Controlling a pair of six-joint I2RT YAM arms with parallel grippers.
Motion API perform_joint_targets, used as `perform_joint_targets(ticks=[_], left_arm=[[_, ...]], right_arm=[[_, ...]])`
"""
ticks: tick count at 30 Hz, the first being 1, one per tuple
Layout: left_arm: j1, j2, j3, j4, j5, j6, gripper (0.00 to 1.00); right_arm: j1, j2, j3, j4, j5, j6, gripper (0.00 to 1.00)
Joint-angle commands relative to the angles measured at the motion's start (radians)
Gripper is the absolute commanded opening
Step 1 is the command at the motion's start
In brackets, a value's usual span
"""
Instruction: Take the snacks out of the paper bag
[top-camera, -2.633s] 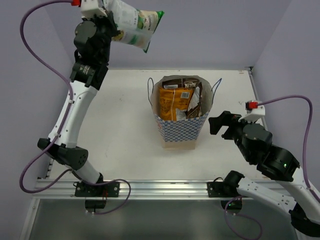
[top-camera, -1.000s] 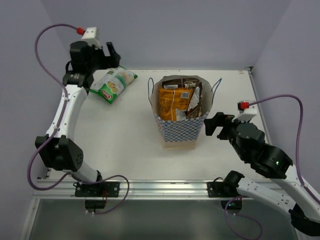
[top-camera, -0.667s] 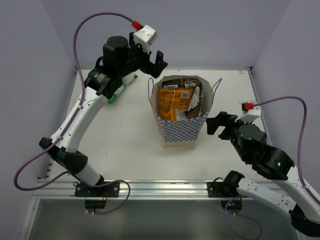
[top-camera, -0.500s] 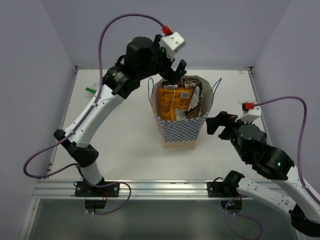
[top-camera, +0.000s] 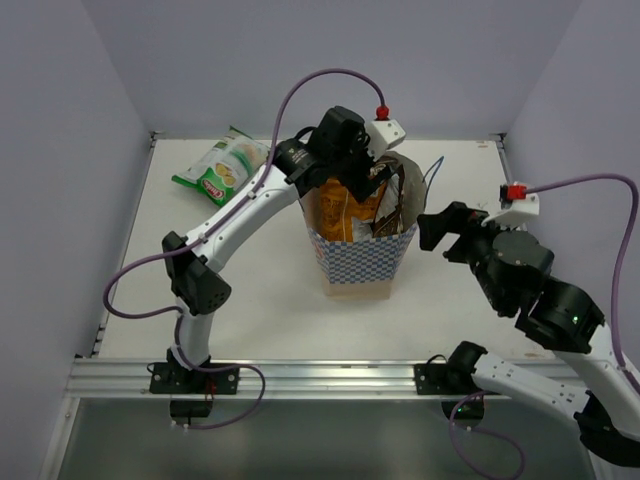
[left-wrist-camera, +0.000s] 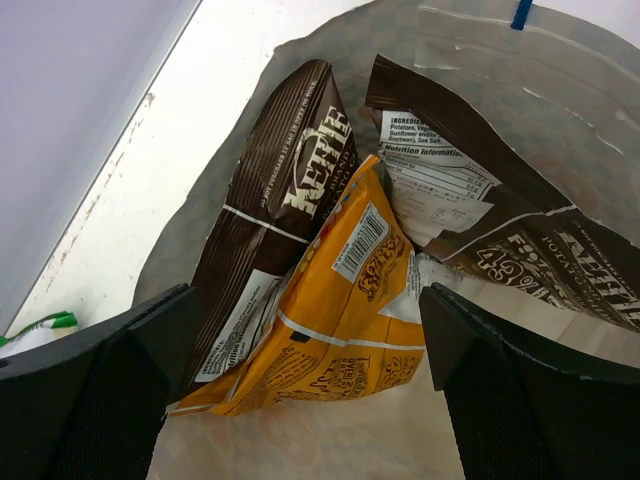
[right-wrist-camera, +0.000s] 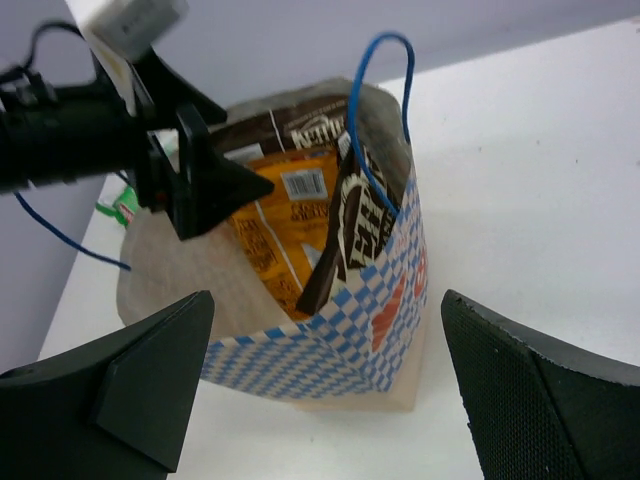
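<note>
The checked paper bag (top-camera: 352, 258) stands upright mid-table, its mouth open. Inside it lean an orange snack packet (left-wrist-camera: 340, 310) and two dark brown packets (left-wrist-camera: 285, 210) (left-wrist-camera: 480, 190). A green and white packet (top-camera: 222, 168) lies flat on the table at the back left. My left gripper (top-camera: 375, 180) hangs open in the bag's mouth, its fingers on either side of the orange packet (right-wrist-camera: 275, 225) without touching it. My right gripper (top-camera: 445, 235) is open just right of the bag, facing the checked wall (right-wrist-camera: 330, 350), holding nothing.
The bag sits on a flat tan board (top-camera: 355, 292). Thin blue string handles (right-wrist-camera: 380, 110) stick up from the bag's rim. Purple walls close the back and sides. A metal rail (top-camera: 300, 375) runs along the near edge.
The left gripper let go of the green and white packet at the back left, then swung right and down to the bag's mouth, staying open. The right gripper barely shifted.
</note>
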Motion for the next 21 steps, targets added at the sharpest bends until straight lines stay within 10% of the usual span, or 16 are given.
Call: perform_joint_targets(ticks=[1, 10, 21], left_arm=[[0.002, -0.001, 0.005, -0.011, -0.018, 0.035, 0.98], [0.002, 0.048, 0.021, -0.029, -0.038, 0.045, 0.97], [0.000, 0.047, 0.009, -0.078, -0.065, 0.026, 0.95]], right_arm=[[-0.028, 0.060, 0.132, 0.030, 0.021, -0.078, 0.99], [-0.433, 0.286, 0.455, 0.028, -0.237, -0.189, 0.99], [-0.613, 0.286, 0.346, 0.028, -0.449, -0.109, 0.99]])
